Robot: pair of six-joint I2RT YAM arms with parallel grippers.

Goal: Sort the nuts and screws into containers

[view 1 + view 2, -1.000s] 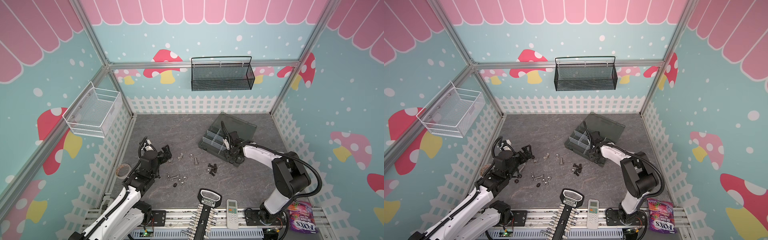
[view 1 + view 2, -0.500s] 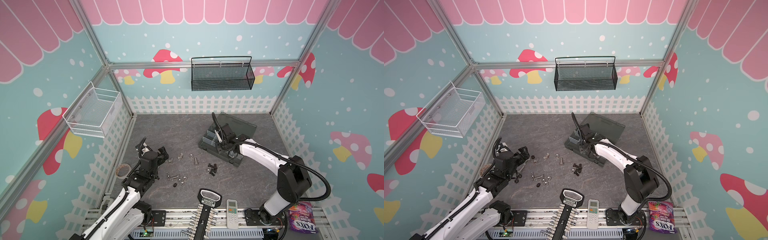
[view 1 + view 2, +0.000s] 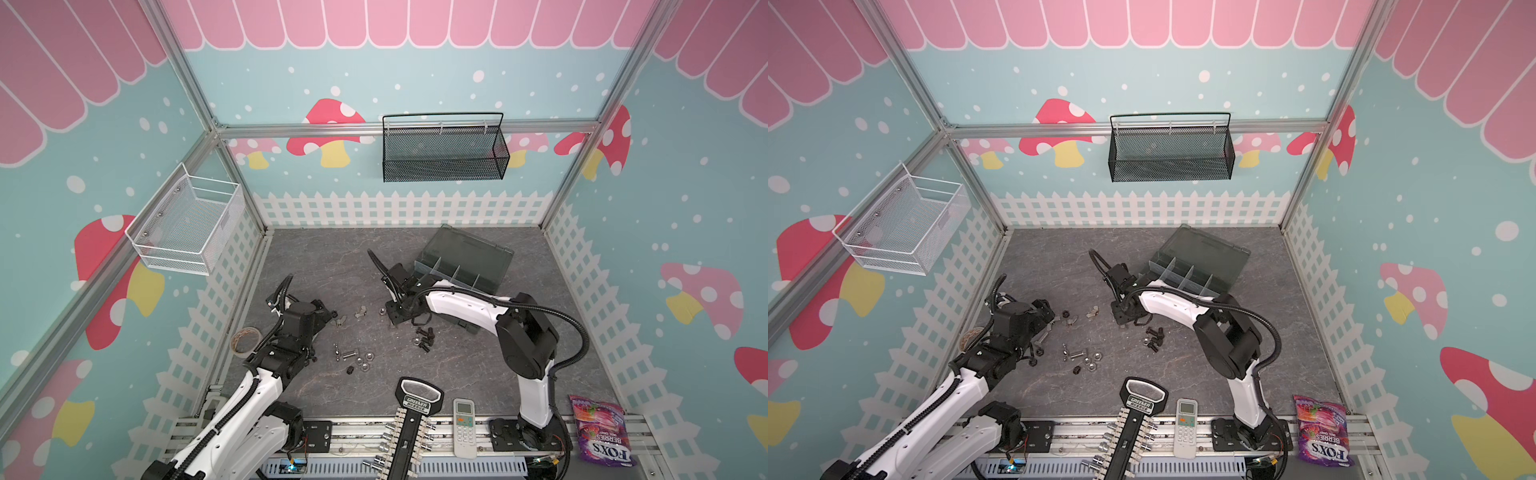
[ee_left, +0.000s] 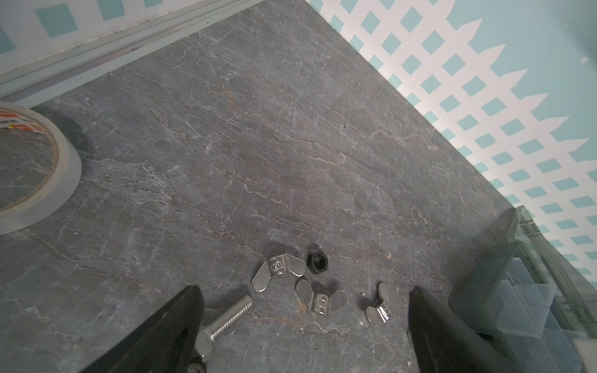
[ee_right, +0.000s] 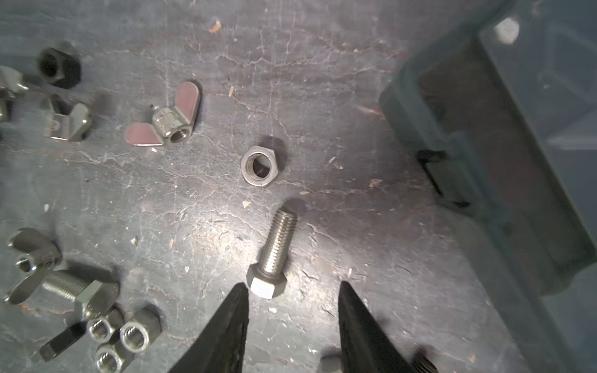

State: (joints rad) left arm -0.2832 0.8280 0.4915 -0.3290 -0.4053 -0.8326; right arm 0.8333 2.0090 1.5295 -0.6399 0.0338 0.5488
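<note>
Tape roll (image 4: 48,181): lay at the far left of the table (image 4: 258,129), close to the wall; not part of the sorting.
Left gripper (image 4: 305,292): its jaws stood wide apart and empty, low over the table.
Below the left gripper: three wing nuts (image 4: 277,271) lay flat, with a black nut (image 4: 317,261) just beside one of them. A silver bolt (image 4: 226,315) lay just beside one finger.
Middle of the table: a loose heap (image 3: 353,357) of small nuts with one bolt, and to its right some black bolts (image 3: 424,336).
Right gripper (image 5: 292,285): its jaws were partly apart, with nothing held between them.
Hex bolt (image 5: 279,245): lay flat on the table, its head just beside one fingertip, at the mouth of the gap. A hex nut (image 5: 258,165) lay near its threaded end.
Box (image 5: 452,129): stood open just to the right of this gripper, its compartments (image 3: 453,274) free to reach.
Step in hand: probably the approach for picking the hex bolt; most pieces were not yet sorted.
Next move: it seemed to call for a small side shift to centre the bolt between the jaws, then closing, lifting, and carrying it to a compartment without pushing the hex nut.
</note>
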